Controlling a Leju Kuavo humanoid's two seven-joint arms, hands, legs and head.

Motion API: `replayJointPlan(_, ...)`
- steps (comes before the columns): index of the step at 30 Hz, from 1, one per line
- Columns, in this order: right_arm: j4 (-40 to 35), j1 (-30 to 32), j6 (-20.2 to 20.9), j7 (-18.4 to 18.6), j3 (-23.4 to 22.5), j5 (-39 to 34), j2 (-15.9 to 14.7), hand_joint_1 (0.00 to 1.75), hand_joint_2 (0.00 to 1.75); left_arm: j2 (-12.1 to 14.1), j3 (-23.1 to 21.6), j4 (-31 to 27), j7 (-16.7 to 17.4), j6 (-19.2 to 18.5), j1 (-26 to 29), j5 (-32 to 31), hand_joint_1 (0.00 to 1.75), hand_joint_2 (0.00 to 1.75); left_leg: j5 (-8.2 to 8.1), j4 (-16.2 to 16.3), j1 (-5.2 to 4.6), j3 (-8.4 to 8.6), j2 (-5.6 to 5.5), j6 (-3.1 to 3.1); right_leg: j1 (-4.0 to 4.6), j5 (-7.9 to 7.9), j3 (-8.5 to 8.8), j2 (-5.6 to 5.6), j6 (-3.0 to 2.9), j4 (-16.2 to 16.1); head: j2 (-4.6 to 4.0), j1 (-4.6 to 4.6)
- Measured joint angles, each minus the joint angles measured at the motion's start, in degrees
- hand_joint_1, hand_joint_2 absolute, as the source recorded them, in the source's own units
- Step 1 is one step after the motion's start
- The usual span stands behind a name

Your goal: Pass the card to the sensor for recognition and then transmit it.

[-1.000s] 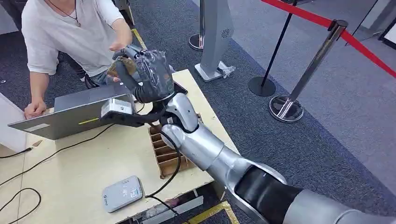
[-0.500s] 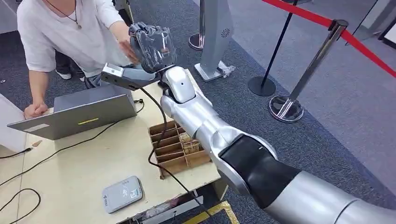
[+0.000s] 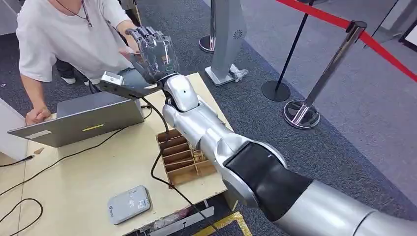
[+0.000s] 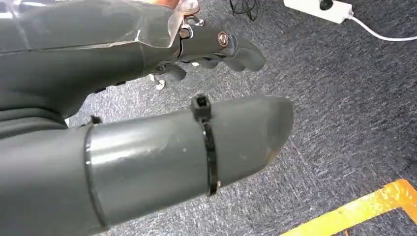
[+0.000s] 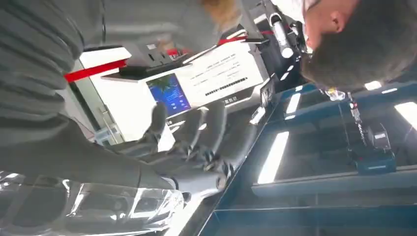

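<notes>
My right hand (image 3: 153, 51) is raised over the table's far edge, in front of a person in a white shirt (image 3: 64, 34). Its fingers (image 5: 196, 132) are bent forward and close together, and I see nothing between them. The person's hand (image 3: 129, 47) is right behind it, partly hidden. I cannot make out the card here. The grey card sensor (image 3: 129, 204) lies flat near the table's front edge, well below and apart from the hand. My left hand (image 4: 147, 123) hangs over grey carpet, thumb apart from the fingers, holding nothing.
A grey laptop (image 3: 78, 118) stands on the wooden table (image 3: 83, 172) at the back left, with black cables running across. A cardboard divider box (image 3: 184, 158) sits at the table's right edge. Stanchions with a red belt (image 3: 339, 59) stand to the right.
My right arm rose from above the laptop up toward the person. The brownish card seen in the hand a second ago is gone from it, and the fingers are still partly bent.
</notes>
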Motion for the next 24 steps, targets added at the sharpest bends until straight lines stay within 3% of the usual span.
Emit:
replayJointPlan(9, 1.1, -0.4, 0.0, -0.1, 0.0, 0.0, 0.5, 0.0, 0.0, 0.0, 0.6, 0.0, -0.1, 0.0, 0.0, 0.1, 0.0, 0.0, 0.01, 0.0, 0.0, 0.01, 0.0, 0.0, 0.0, 0.0, 0.01, 0.0, 0.0, 0.0, 0.0, 0.0)
replayJointPlan(14, 0.3, 0.0, 0.0, -3.2, 0.0, -1.7, 1.2, 0.0, 0.0, 0.0, 0.7, 0.0, -0.1, 0.0, 0.0, 0.1, 0.0, 0.0, 0.0, 0.0, 0.0, 0.0, 0.01, 0.0, 0.0, 0.0, 0.0, 0.0, 0.0, 0.0, 0.0, 0.0)
replayJointPlan(20, -5.2, 2.9, 0.0, -9.7, 0.7, -10.5, 2.4, 0.0, 0.0, 0.0, 0.9, 0.0, 0.0, 0.0, 0.0, 0.2, 0.0, 0.0, -0.01, 0.0, 0.01, 0.0, -0.02, -0.01, 0.01, -0.01, -0.01, -0.01, 0.0, 0.0, 0.0, 0.0)
replayJointPlan(24, -13.5, 8.3, 0.3, -11.5, 3.5, -17.6, 2.1, 0.0, 0.0, 0.2, 1.3, 0.0, -0.4, -0.2, 0.0, 0.3, 0.0, 0.0, -0.01, 0.0, 0.01, 0.01, 0.01, -0.01, 0.01, -0.01, -0.01, 0.0, 0.0, 0.0, 0.0, 0.0)
